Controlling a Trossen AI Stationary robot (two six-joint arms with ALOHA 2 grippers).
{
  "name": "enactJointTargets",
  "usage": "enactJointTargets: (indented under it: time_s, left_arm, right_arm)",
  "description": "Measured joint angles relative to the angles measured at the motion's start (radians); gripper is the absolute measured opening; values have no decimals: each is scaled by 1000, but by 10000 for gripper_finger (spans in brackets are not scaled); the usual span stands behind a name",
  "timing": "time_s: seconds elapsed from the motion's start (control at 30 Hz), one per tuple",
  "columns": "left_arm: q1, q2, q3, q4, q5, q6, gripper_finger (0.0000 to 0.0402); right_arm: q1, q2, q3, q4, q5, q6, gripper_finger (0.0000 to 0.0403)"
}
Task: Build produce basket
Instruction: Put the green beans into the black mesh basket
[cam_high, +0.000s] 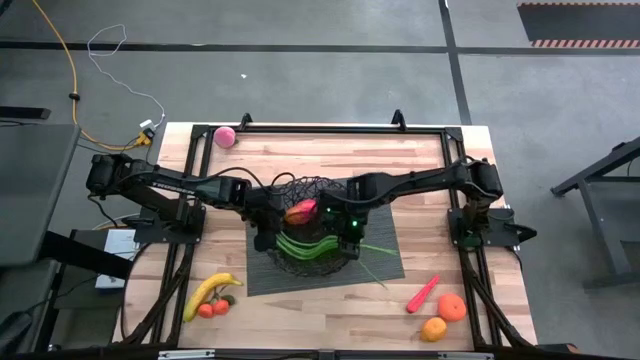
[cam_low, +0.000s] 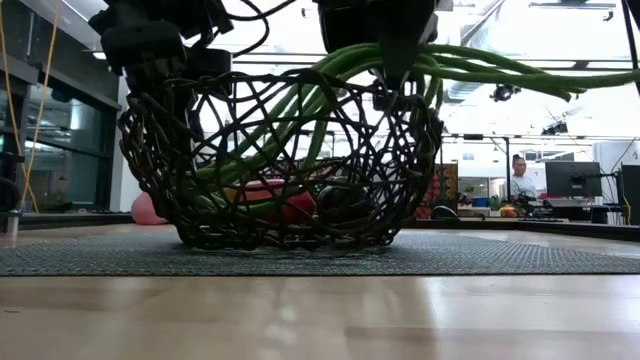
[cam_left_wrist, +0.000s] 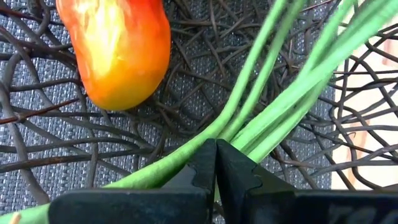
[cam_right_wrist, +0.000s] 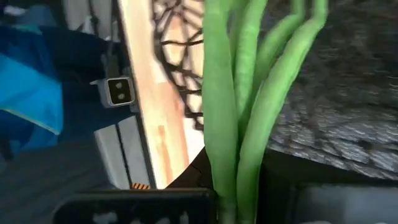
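While long smooth green beans (cam_high: 310, 246) drape wire-lattice basket (cam_high: 283, 262), mango (cam_high: 301, 211) inside.

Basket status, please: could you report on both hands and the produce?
Both hands over the basket: right hand shut on green beans, left hand shut beside them. Mango inside. Banana, chili, oranges still on table.

Two dark jointed arms; black cables at wrists; left claw (cam_left_wrist: 216, 163) fingers black, ridged inner edges.
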Motion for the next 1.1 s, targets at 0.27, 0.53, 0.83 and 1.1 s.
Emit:
enactJointTargets:
  time_s: [0.27, 0.53, 0.83, 1.1]
  left_arm:
    - [0, 0, 0, 1, -3, 0, 0]
    - [0, 0, 0, 1, -3, 1, 0]
    - [0, 0, -1, -1, -5, 0, 0]
    - [0, 0, -1, -2, 10, 1, 0]
  right_arm:
    - [-18, 0, 12, -107, 135, -130, 0]
    - [-10, 0, 32, -127, 325, -288, 0]
    - [41, 0, 50, -95, 558, -624, 3]
    - [94, 1, 106, -107, 682, -952, 5]
